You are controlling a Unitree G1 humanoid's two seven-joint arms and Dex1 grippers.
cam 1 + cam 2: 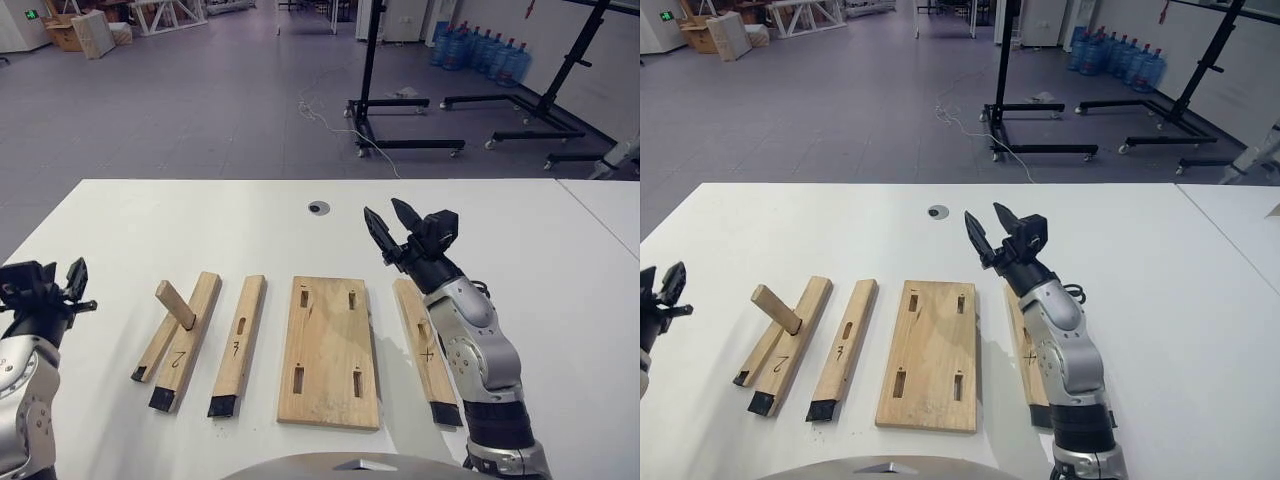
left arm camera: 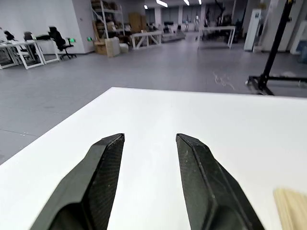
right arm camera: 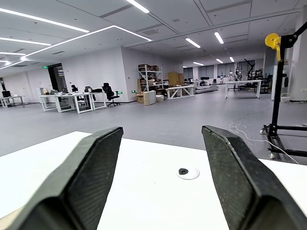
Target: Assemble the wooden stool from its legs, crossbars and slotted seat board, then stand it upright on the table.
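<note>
Two grippers: black left gripper (image 2: 149,137) and black right gripper (image 1: 382,208), both partly open, empty (over white worktop (image 1: 520,230)).
Seat: pale slotted wooden seat board (image 1: 328,352) lying flat.

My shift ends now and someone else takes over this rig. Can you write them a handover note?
Left gripper: open, empty, at the table's left edge.
Right gripper: open, empty, raised beyond the seat board's far right corner.
Parts: slotted seat board flat mid-table. On its left are leg 3, leg 2 and a thin bar, with a short crossbar standing up in leg 2's slot. Another leg lies on its right.
Done: short crossbar fitted into leg 2.
Left: the rest of the assembly, then stand the stool upright.
</note>
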